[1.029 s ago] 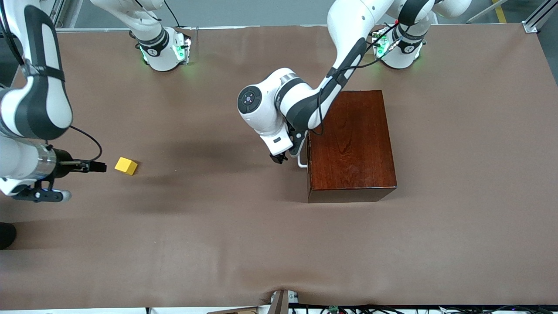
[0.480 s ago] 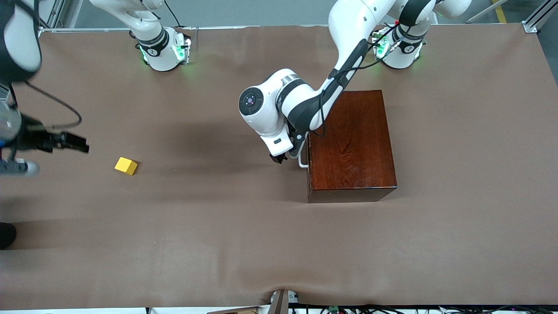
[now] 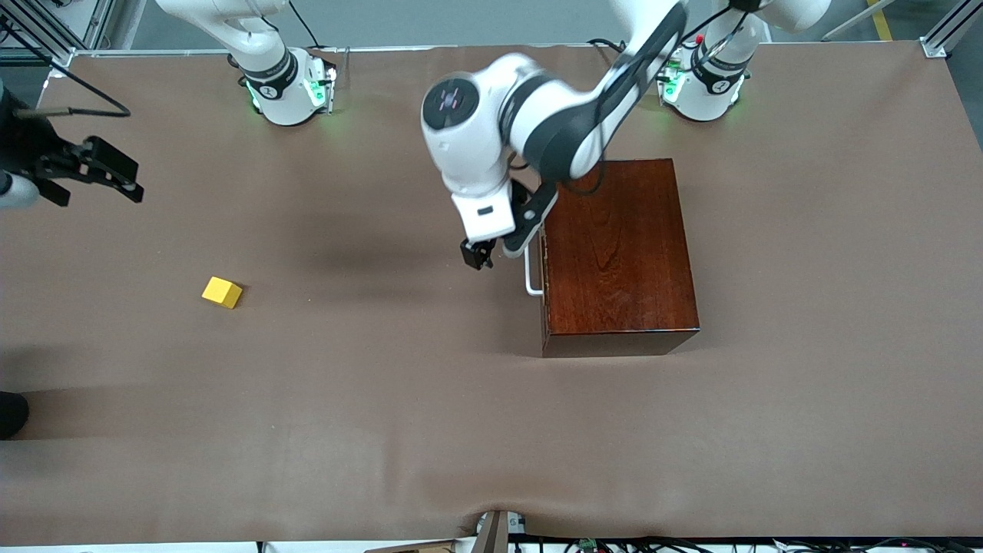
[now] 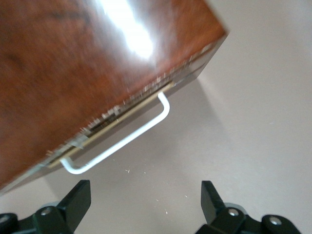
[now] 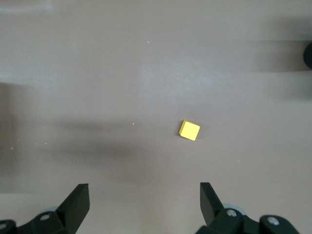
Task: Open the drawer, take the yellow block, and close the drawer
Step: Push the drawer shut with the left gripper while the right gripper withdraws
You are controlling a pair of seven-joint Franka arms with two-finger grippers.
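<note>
The dark reddish-brown wooden box [image 3: 620, 257] stands on the table with its drawer [image 3: 544, 286] pushed in. The white U-shaped handle [image 3: 531, 273] faces the right arm's end and also shows in the left wrist view [image 4: 122, 141]. My left gripper [image 3: 491, 250] is open and empty, up in the air in front of the handle, not touching it. The yellow block [image 3: 222, 292] lies on the bare table toward the right arm's end and shows in the right wrist view [image 5: 189, 130]. My right gripper [image 3: 107, 175] is open and empty, high over the table's end, apart from the block.
The brown table cover [image 3: 384, 399] spreads wide around the box and the block. The two arm bases [image 3: 288, 84] stand along the table's edge farthest from the front camera. A small fixture [image 3: 495, 530] sits at the nearest edge.
My left gripper has lifted up and away from the handle; the drawer stays shut. My right gripper has risen and drawn away from the yellow block, which has not moved.
</note>
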